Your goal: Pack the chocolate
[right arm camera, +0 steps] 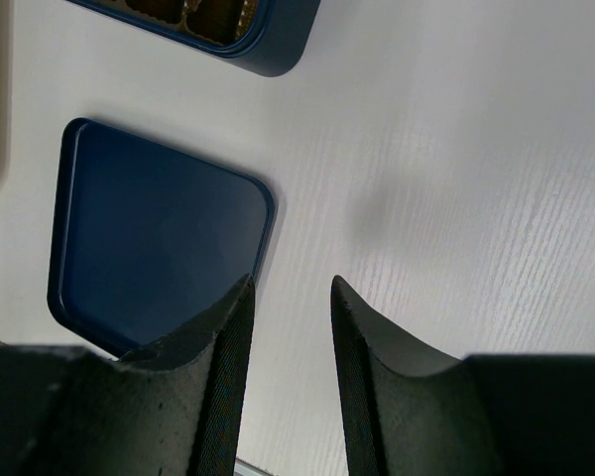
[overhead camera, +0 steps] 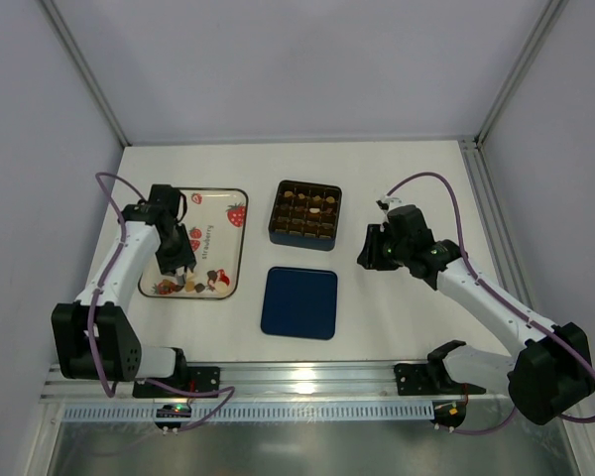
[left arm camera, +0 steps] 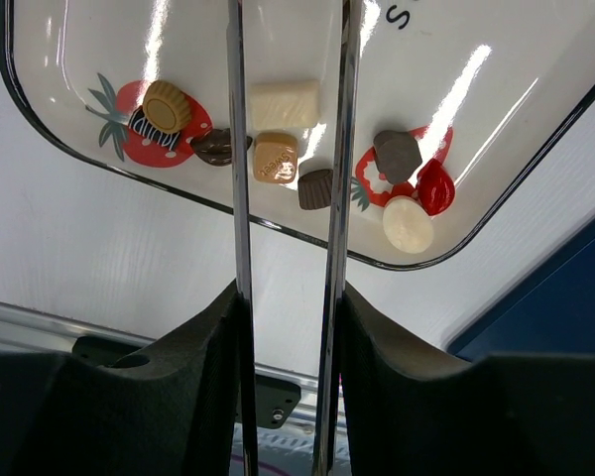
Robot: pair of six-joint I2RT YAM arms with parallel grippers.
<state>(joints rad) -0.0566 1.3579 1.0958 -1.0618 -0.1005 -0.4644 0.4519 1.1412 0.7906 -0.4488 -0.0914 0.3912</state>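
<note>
While the left pincer point(overhead camera: 182, 276) stands over the near end of the tray point(left arm camera: 99, 40), its two thin fingers point(left arm camera: 240, 149) are parted and grip nothing. The chocolate pieces point(left arm camera: 315, 188) lie loose on the tray, clustered at this near end. Three of them sit in the gap between the fingers:
- a cream block point(left arm camera: 285, 104), farthest from the wrist;
- a light brown piece point(left arm camera: 276, 159), nearer the left finger but apart from it;
- a dark brown piece, nearest the tray rim.

A round tan piece point(left arm camera: 167, 106) and a dark piece point(left arm camera: 216, 147) lie outside the left finger. A grey-brown piece point(left arm camera: 397, 154), a red piece point(left arm camera: 436, 186) and a white round piece point(left arm camera: 409, 224) lie outside the right finger.

The right pincer point(right arm camera: 290, 288) is open and empty above the bare surface point(overhead camera: 407, 178), just beside the lid point(right arm camera: 149, 238). The box point(overhead camera: 305, 238) sits behind the lid, and some of its cells hold pieces.
</note>
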